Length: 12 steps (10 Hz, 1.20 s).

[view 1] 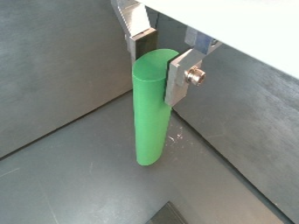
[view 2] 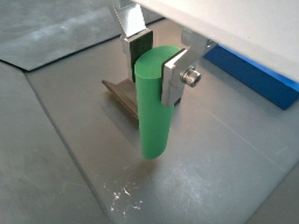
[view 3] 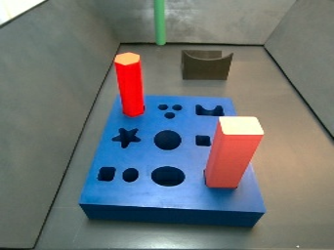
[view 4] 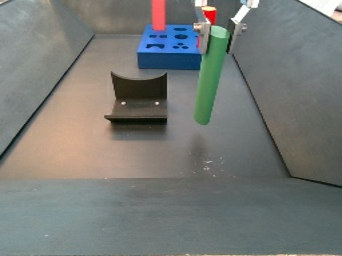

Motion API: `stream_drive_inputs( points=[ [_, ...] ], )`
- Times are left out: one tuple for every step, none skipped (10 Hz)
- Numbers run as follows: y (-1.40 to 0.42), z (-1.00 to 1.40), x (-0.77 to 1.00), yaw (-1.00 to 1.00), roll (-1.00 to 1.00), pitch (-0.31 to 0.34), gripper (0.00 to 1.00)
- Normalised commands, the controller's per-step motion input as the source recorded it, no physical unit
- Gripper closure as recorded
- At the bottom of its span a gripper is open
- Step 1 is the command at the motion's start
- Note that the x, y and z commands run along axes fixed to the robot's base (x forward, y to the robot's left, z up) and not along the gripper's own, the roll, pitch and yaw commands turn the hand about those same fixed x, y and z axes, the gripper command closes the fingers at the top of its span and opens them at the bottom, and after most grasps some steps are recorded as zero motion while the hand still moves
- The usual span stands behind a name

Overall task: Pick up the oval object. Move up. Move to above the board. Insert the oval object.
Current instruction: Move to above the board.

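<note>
The oval object, a long green peg, hangs upright in my gripper. The flat silver fingers are shut on its upper end, one on each side, in both wrist views. The peg has its lower end a little above the grey floor, as a side view shows. Only its lower part shows at the far back in a side view. The board, a thick blue block with shaped holes, lies apart from the peg; a corner of it shows in a wrist view.
A red hexagonal peg and a red square block stand in the board. The dark fixture stands on the floor between board and peg, close behind the peg in a wrist view. Grey walls enclose the floor.
</note>
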Motion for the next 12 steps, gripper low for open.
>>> stream_drive_inputs(
  points=[
    [0.09,1.00,-0.01,0.22,-0.14,0.109,1.00],
    [0.08,1.00,-0.01,0.14,-0.12,0.095,1.00],
    [0.07,1.00,-0.01,0.10,-0.10,0.083,1.00],
    [0.06,1.00,0.00,0.07,-0.07,0.083,1.00],
    [0.06,1.00,0.00,0.05,-0.05,0.086,1.00],
    [0.05,0.87,0.00,0.03,-0.02,0.092,1.00],
    [0.04,0.71,0.00,0.03,0.00,0.094,1.00],
    [0.02,0.55,0.00,0.02,0.02,0.095,1.00],
    [0.02,0.39,0.00,0.02,0.04,0.095,1.00],
    [0.01,0.18,0.00,0.02,0.05,0.098,1.00],
    [-1.00,0.06,0.03,-0.85,0.23,0.387,1.00],
    [-1.00,0.06,0.03,-0.81,0.23,0.359,1.00]
  ],
)
